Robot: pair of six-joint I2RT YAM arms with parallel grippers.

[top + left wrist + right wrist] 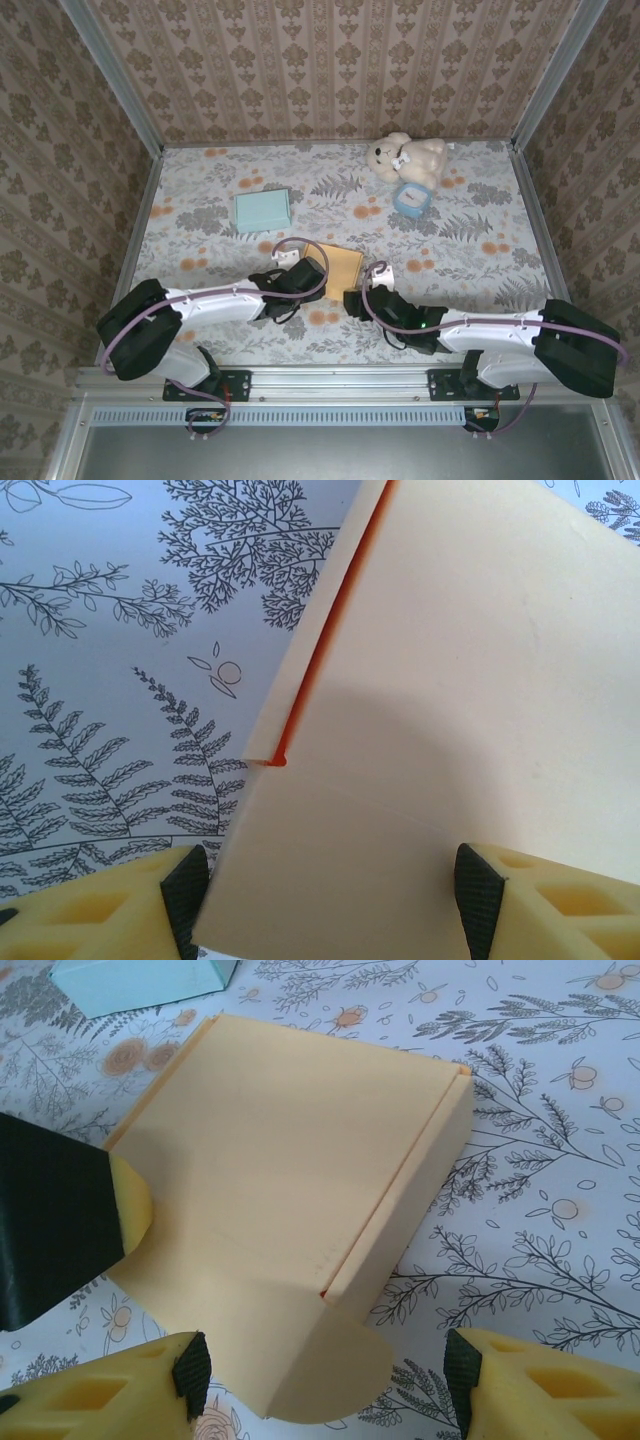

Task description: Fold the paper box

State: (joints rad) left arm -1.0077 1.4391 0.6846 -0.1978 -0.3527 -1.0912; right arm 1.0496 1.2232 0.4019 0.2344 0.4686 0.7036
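So on our floral-print table (480, 200), the pale yellow paper box (341, 266) lies flat near the front middle, between both arms. Our left tool (330, 895) is spread wide, straddling the box's near end. The right tool (325, 1375) is just as wide around the rounded tuck flap (300, 1350). Our worry: if we close off-centre, the thin card probably creases or skids across the table instead of bending at its score.

Teddy bear (405, 158) adjoins blue object (410, 200); teal box (262, 210) apart.
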